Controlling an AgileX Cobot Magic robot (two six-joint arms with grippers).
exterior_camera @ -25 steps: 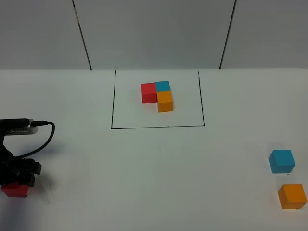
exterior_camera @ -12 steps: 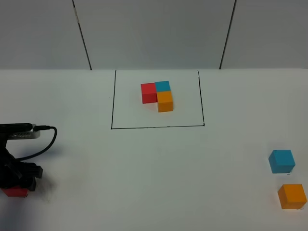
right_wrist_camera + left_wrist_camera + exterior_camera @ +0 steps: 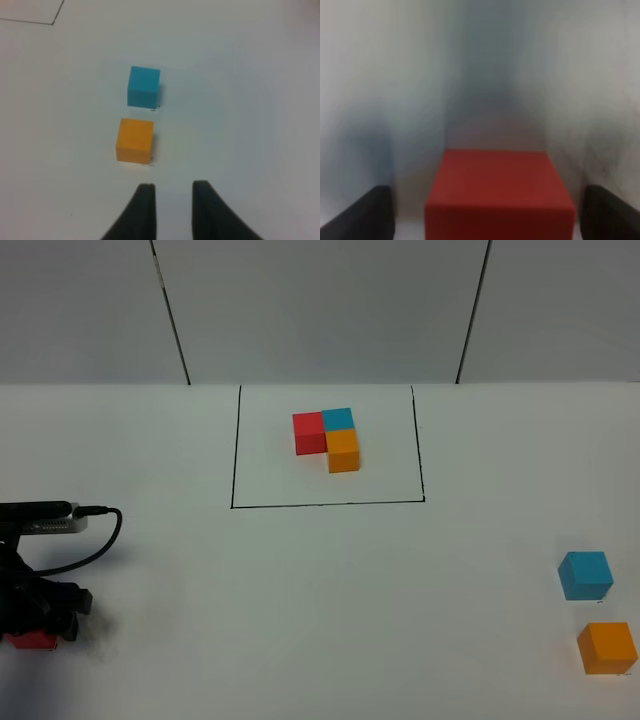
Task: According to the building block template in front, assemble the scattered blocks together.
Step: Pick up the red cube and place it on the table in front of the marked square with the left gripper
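The template [image 3: 330, 438] is a joined red, teal-blue and orange trio inside a thin black rectangle at the back middle. The loose red cube [image 3: 30, 641] sits at the far left front, mostly covered by my left gripper [image 3: 36, 623]. In the left wrist view the red cube [image 3: 497, 190] lies between the open left gripper [image 3: 487, 212], with a gap on each side. The loose teal-blue cube [image 3: 585, 574] and orange cube [image 3: 606, 647] sit at the right front. The right wrist view shows them [image 3: 143, 86] [image 3: 135, 140] beyond my right gripper [image 3: 173, 200], which is slightly open and empty.
The white table [image 3: 320, 590] stretches between the loose cubes. A black cable [image 3: 95, 540] loops from the left arm's camera. A corner of the black rectangle [image 3: 52, 22] shows in the right wrist view. The right arm is out of the exterior view.
My left arm has come down lower over the red cube, which is now more covered. The other cubes and the template have not moved.
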